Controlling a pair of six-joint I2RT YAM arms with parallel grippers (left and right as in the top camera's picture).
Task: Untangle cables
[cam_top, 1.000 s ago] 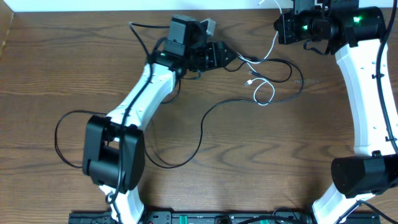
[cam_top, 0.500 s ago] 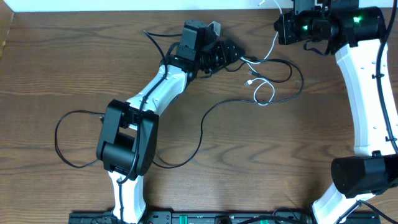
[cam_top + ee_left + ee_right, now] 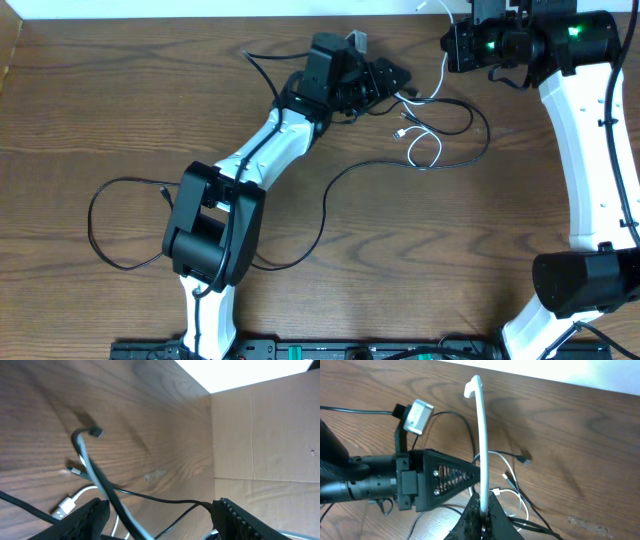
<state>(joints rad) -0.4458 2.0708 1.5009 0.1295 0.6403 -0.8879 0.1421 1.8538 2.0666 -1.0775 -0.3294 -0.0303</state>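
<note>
In the overhead view's upper middle, the left claw is spread apart over the black cables; one strand seems to pass between its fingers untouched. At upper right, the right claw is clamped on the white cable, whose loop lies on the tabletop.

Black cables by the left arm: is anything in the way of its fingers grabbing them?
The white cable is in the way. The fingers of the left gripper stand open, and the black cables already run through the gap between them.
</note>
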